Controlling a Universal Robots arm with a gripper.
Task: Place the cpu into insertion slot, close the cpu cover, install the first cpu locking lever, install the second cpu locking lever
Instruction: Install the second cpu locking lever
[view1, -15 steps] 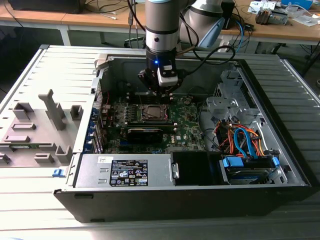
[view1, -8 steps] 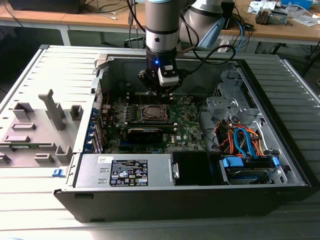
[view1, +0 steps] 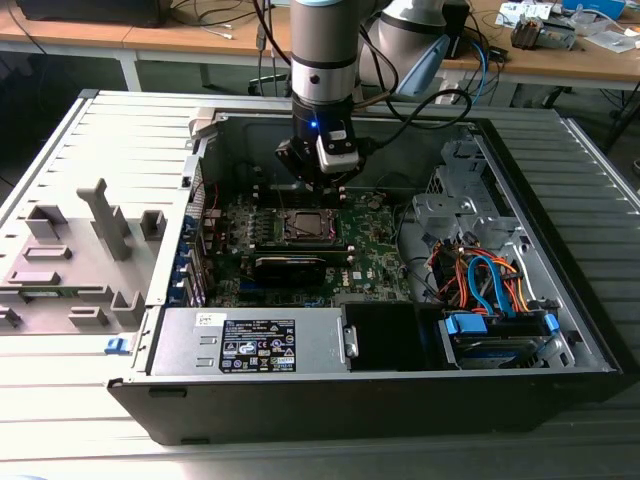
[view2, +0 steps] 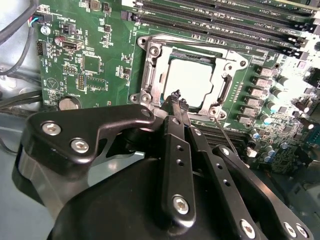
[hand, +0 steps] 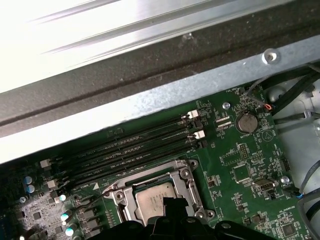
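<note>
The cpu (view2: 189, 80), a flat square chip with a silver-grey top, lies in the insertion slot (view2: 235, 62) on the green motherboard. The cpu cover (view2: 151, 75), a silvery frame with a window, lies flat over it. One thin wire lever (view2: 190, 42) runs along the slot's edge by the memory slots. Another lever (view2: 229, 137) angles away from a corner. My gripper (view2: 176, 96) is shut with nothing between its black fingers, and its tip is at the cover's edge. In the exterior view the gripper (view1: 320, 185) hangs just above the slot (view1: 305, 226). The first wrist view shows the cpu (hand: 150, 199) beside the gripper tip (hand: 172, 204).
Long black memory slots (hand: 135, 145) run beside the socket, near the case's metal wall (hand: 150, 95). A black card (view1: 290, 265) sits in front of the socket. The power supply (view1: 250, 342) and a drive cage with coloured cables (view1: 490, 290) fill the case's front. Grey fixtures (view1: 80, 250) stand at the exterior view's left.
</note>
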